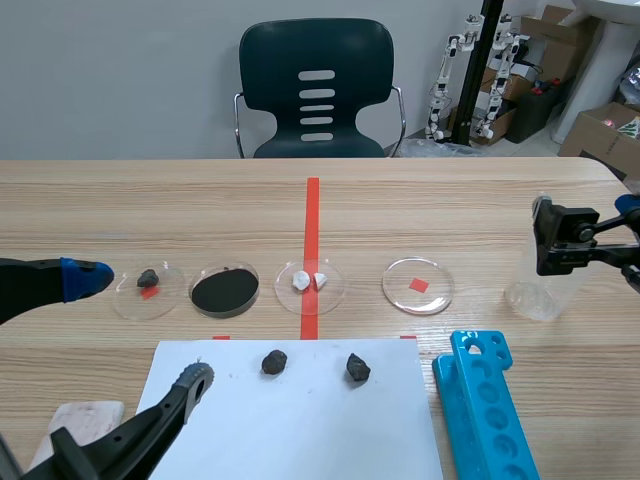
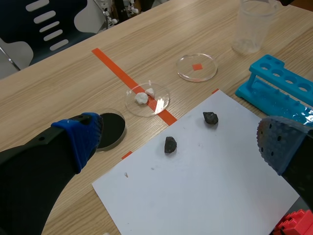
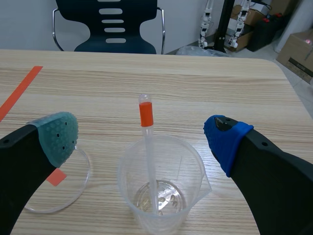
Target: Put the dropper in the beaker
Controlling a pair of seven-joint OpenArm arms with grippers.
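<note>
Wooden surface (image 1: pixel 120 200), dark chair (image 1: pixel 316 90) beyond at 12 o'clock. Four round dishes in a row across the middle: first dish (image 1: pixel 170 296) holds dark lump, second dish (image 1: pixel 254 296) filled black, third dish (image 1: pixel 336 290) holds white bits, fourth dish (image 1: pixel 405 296) over red square. White sheet (image 1: pixel 300 430) at 6 o'clock, two dark stones (image 1: pixel 274 362) on it. Blue rack (image 1: pixel 485 405) at 5 o'clock. Clear beaker (image 1: pixel 535 295) at 3 o'clock, right pincer (image 1: pixel 585 225) just above. Left pincer (image 1: pixel 140 330) at 8 o'clock, fingers spread wide.
</note>
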